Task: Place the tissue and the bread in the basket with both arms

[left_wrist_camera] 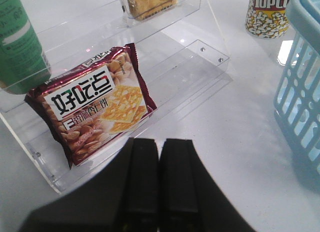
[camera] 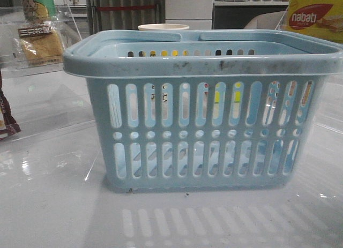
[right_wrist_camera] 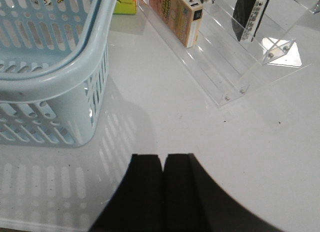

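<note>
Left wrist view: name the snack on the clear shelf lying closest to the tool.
The maroon cracker packet on the lowest step, just ahead of the shut left tool; the bread sits higher, farther off.

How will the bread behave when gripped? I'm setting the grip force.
Probably soft and light: the bread looks like a thick piece in clear wrap, so a hard squeeze could crush it. The glossy film may be slippery and crinkle under the fingers. It stands upright on the clear shelf, so a nudge might tip it before the jaws close.
</note>
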